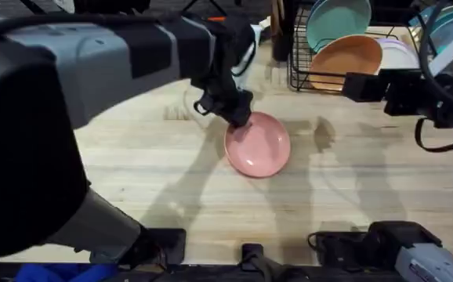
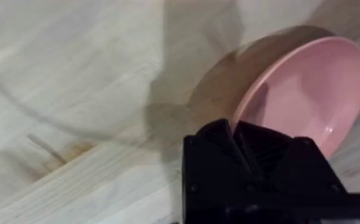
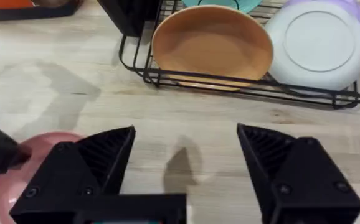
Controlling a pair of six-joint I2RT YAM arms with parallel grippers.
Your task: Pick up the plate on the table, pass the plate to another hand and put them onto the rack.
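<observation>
Left hand [image 1: 238,116] clamps the far rim of the pink plate [image 1: 259,147] on the bench [image 1: 172,180]; right hand [image 3: 186,165] waits apart; a thin rim pinch could slip when lifting

Plate [image 3: 33,171] part-hidden behind right end effector [image 3: 186,168].

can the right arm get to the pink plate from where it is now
Probably yes. The right gripper hangs open above bare table, with the pink plate just beside it and nothing between. But the left gripper is already shut on the plate's rim, so the right would need the free side.
</observation>
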